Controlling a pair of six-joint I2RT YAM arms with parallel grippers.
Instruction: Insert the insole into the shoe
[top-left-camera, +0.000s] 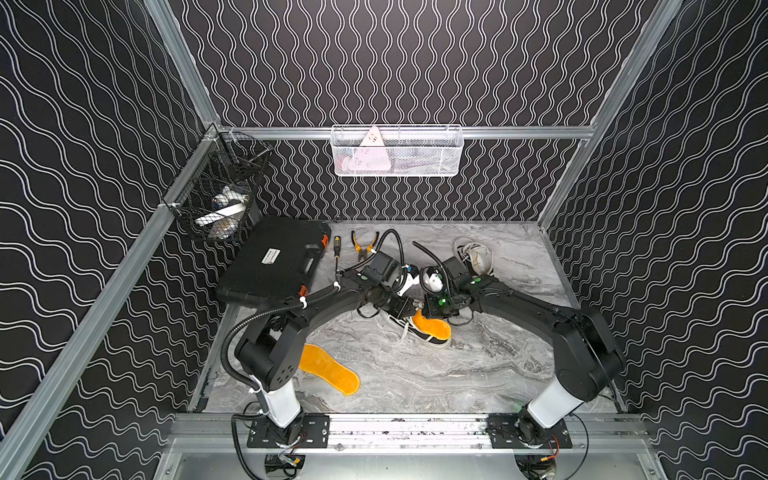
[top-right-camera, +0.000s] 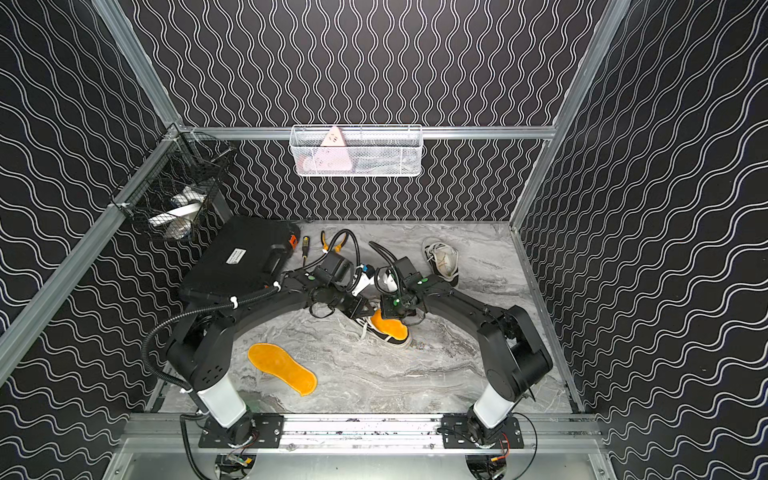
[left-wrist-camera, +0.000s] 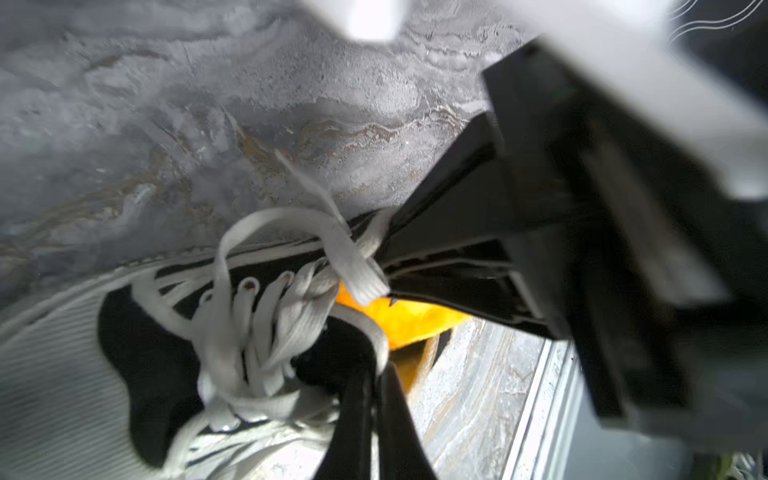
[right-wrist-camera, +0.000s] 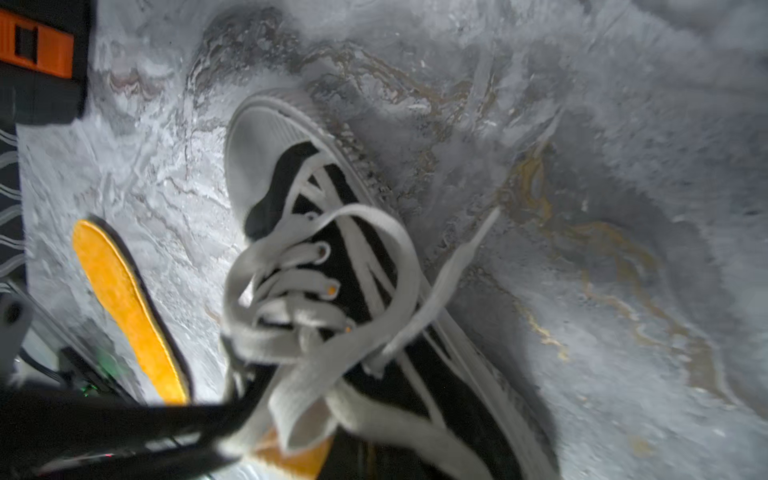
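Insole, the orange fuzzy foot-shaped one poking out of the black canvas shoe: is that the only one?

— No, I count two. That one has one end down inside the shoe, mid-bench, and its rounded other end sticks out over the rim. A second orange insole, same shape, lies flat and loose on the grey marbled bench near the left arm's base, well apart from the shoe.

And shoes?

— Two as well. The black one has a white sole and loose white laces. A pale grey-white shoe sits at the back right.

What are the jaws doing?

— Two grippers, both at the black shoe. The left gripper has its jaws drawn nearly together against the black fabric at the opening; whether they pinch it I can't tell. The right gripper has its jaws pressed together, tips by a lace just above the orange; I can't tell whether they hold anything.

Anything else?

— One black plastic tool case with orange latches at the back left, one screwdriver, and one pair of yellow-handled pliers beside it. Two wire baskets hang on the walls, one black basket and one white basket.
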